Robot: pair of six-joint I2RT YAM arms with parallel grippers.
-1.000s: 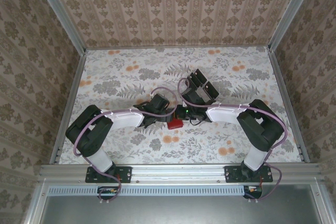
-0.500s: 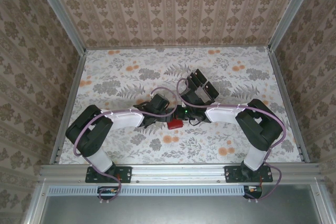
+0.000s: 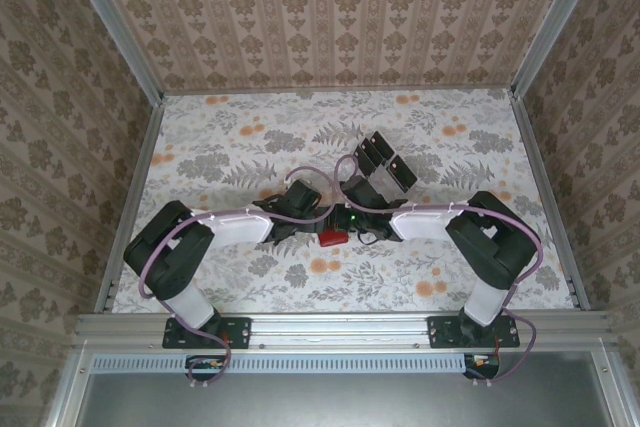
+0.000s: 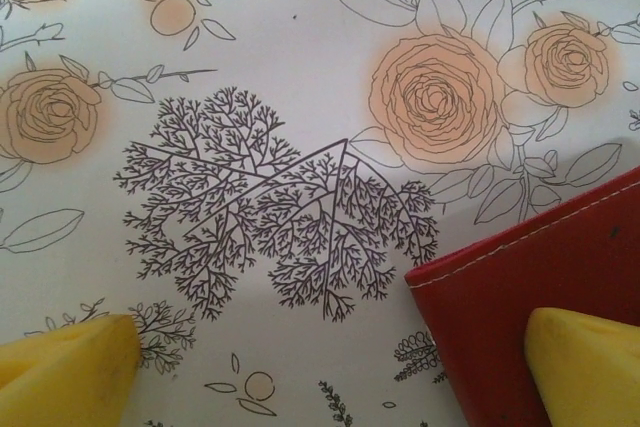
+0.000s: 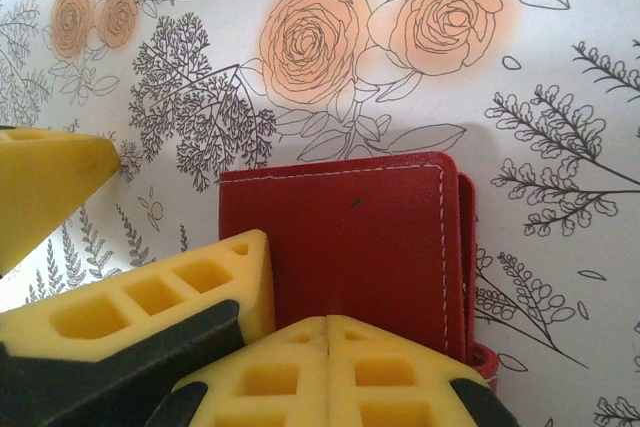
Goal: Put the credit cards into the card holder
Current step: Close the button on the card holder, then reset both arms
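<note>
The card holder (image 3: 333, 238) is a red folded wallet lying flat on the flowered table between both arms. In the left wrist view its corner (image 4: 530, 277) sits at the lower right. My left gripper (image 4: 325, 377) is open, with one yellow fingertip (image 4: 585, 362) over the wallet and the other over bare table. My right gripper (image 5: 328, 322) is shut with nothing between its pads, and its tip is over the wallet (image 5: 350, 232). The left gripper's fingers (image 5: 170, 292) show beside it at the wallet's left edge. The dark credit cards (image 3: 385, 162) stand in a clear rack behind the right arm.
The flowered table (image 3: 230, 147) is walled in by patterned panels on three sides. The clear rack stands just beyond the right wrist. Both forearms lie low and meet at the table's middle, with purple cables looping over them.
My right gripper has moved only slightly. The left arm has barely moved.
</note>
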